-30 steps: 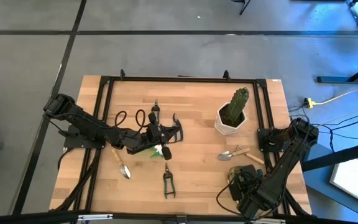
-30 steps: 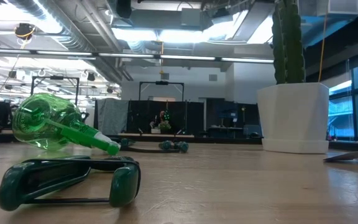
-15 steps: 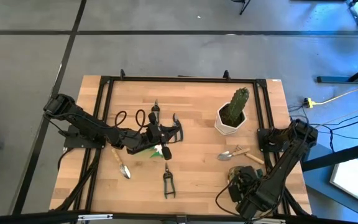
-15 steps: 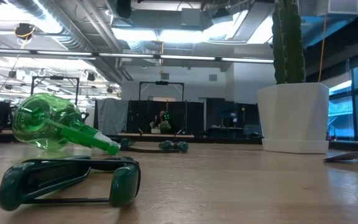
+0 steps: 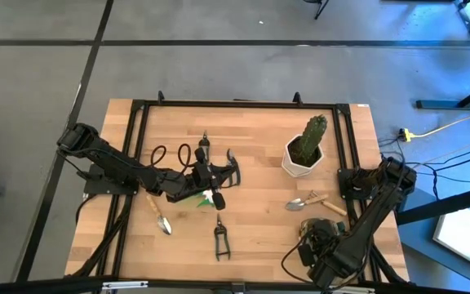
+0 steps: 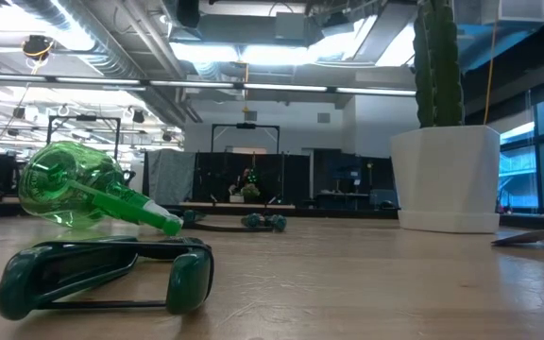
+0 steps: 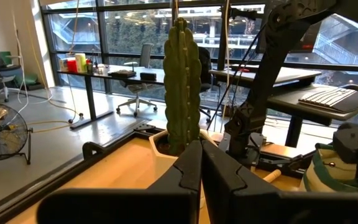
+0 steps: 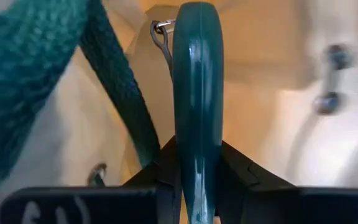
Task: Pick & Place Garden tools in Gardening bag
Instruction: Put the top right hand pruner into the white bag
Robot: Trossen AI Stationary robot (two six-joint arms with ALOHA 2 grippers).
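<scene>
My right gripper [image 5: 315, 247] points down over the olive-khaki gardening bag [image 5: 308, 233] at the table's near right and is shut on green-handled pruning shears [image 8: 197, 81], with bag fabric and a dark green strap [image 8: 114, 93] around them. My left gripper [image 5: 219, 174] is shut and empty. It hovers level above mid-table, pointing toward the cactus [image 7: 182, 81]. Below it the green spray bottle [image 5: 192, 196] lies on its side. Another pair of pruning shears [image 5: 221, 239] lies flat near the front, with one trowel [image 5: 160, 214] on the left and one trowel [image 5: 310, 201] by the pot. My right gripper pinches one green handle of the pruning shears [image 8: 197, 130] between its two fingers [image 8: 166, 162]. It comes from above, pointing down, and the handle runs on along the fingers. The shears hang below the fingers inside the bag's mouth, and their lower end is out of sight.
The cactus in its white pot [image 5: 303, 155] stands at the far right of the wooden table top [image 5: 259, 229]. A black frame rail [image 5: 137, 147] borders the table top. More dark tools [image 5: 203, 149] lie beside the left gripper. In the low view, the spray bottle [image 6: 74, 194] and the shears [image 6: 102, 274] lie close to the camera.
My right gripper has sunk slightly toward the bag with the shears still in its hold. The tools on the table lie where they were.
</scene>
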